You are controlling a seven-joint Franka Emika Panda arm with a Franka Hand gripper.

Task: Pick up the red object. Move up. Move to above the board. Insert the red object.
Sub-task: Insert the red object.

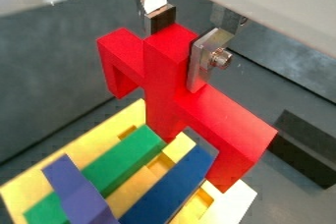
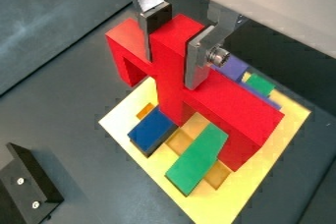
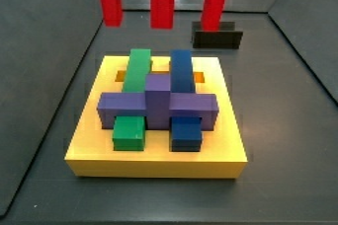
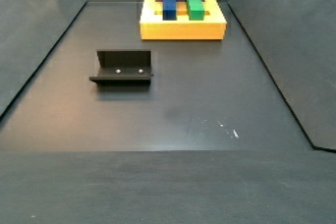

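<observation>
Pincer point(image 1: 182, 33) raised, silver fingers point(image 2: 197, 53) clamped on red object point(image 2: 197, 95) stem

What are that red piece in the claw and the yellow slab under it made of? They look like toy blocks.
The red object, clamped by its stem in the gripper above the board, looks like smooth, matte solid-coloured plastic with crisp edges and no grain; painted wood can't be ruled out. The board shows the same even finish. The gripper's fingers are bare silvery metal, with a visible screw.
</observation>
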